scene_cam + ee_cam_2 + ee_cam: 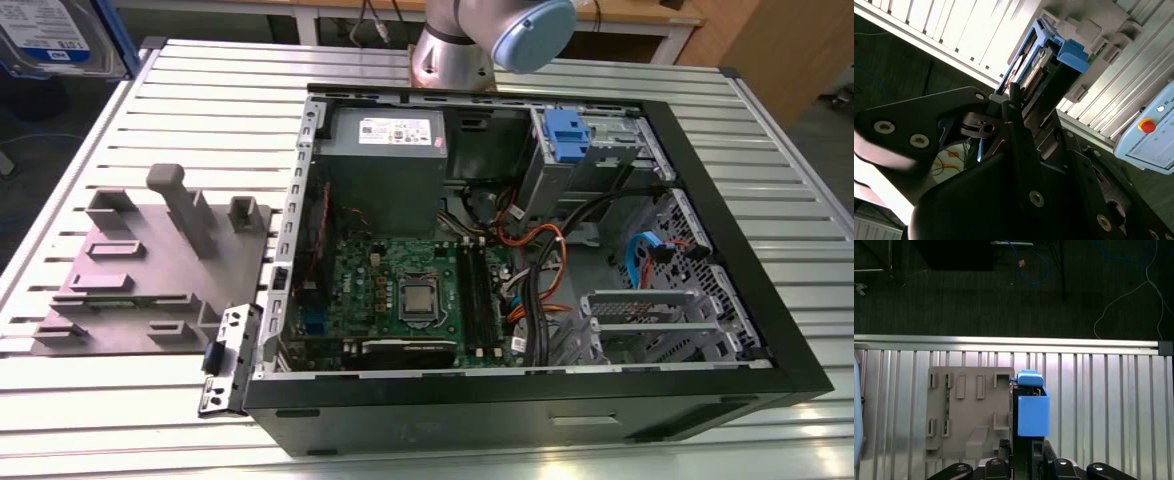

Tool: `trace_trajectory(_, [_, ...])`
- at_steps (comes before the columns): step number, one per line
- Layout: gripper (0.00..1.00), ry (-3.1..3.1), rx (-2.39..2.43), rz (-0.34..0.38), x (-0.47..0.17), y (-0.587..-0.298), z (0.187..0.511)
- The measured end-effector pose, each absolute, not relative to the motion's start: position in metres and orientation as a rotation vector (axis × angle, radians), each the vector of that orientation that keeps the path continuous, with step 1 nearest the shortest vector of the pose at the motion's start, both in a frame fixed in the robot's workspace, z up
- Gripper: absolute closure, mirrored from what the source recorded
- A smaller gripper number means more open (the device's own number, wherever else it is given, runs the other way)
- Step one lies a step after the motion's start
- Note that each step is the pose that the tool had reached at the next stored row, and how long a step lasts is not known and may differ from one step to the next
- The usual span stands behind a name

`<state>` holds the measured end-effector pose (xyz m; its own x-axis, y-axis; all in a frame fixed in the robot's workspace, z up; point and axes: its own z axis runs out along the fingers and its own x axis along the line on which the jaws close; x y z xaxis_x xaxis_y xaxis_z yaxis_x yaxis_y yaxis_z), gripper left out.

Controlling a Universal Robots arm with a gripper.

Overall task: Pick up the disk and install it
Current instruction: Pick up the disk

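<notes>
Second wrist view: tool (1029,107) clenched on disk (1039,65), carried clear above worktop (1094,390). Grey fixture (969,410) directly beneath tool. Pick-up judged complete. Case (534,410) well apart from tool, lying open; install judged outstanding.

One flat silver disk (47,35) with blue plastic rails is showing. One open black metal computer case (534,405) and one grey moulded plastic fixture (134,270) are sitting on one slatted metal table (747,130). One grey power-supply box (384,150) and one blue plastic clip (566,135) are sitting inside the case.
</notes>
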<state>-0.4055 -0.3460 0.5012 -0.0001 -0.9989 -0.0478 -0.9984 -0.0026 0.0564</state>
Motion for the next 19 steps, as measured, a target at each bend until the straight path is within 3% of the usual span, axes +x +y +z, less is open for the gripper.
trace_trajectory(19, [0.65, -2.214, 2.217, -0.116, -0.390, -0.346, 0.501])
